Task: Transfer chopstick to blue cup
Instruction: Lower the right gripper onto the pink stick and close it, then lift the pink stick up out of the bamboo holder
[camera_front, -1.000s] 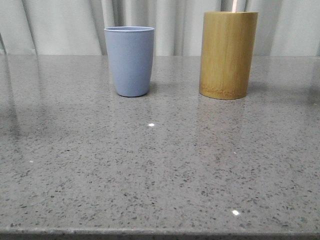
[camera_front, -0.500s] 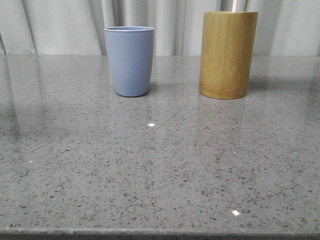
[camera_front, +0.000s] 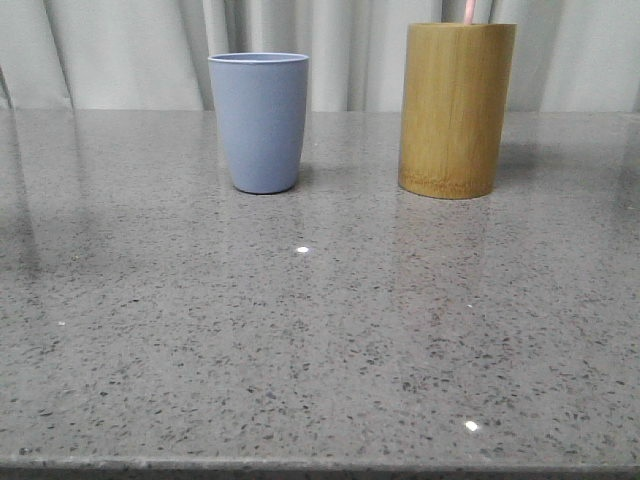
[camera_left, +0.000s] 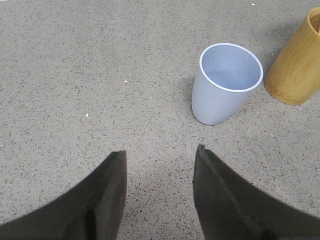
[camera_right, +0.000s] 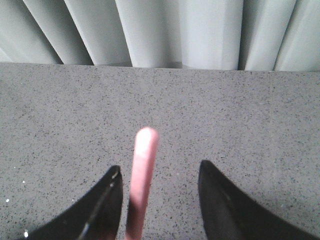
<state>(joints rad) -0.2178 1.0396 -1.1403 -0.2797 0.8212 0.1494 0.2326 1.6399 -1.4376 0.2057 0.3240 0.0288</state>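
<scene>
1. Standing upright on the grey speckled table (camera_front: 320, 330), the blue cup (camera_front: 259, 121) is recorded to the left of the bamboo cylinder (camera_front: 456, 108); a gap is seen between them, and the cup is the shorter of the two.
2. The chopstick (camera_front: 469, 11), pale pink, is noted rising from the top of the bamboo cylinder; only its tip is seen in the front view.
3. The left gripper (camera_left: 160, 152) is logged above bare table near the blue cup, jaws spread, nothing held.
4. The right gripper (camera_right: 160, 172) is logged with jaws apart; the chopstick is seen between them, nearer one finger (camera_right: 102, 207), contact undetermined.
5. Pleated curtains (camera_front: 130, 50) are listed behind the table.
</scene>
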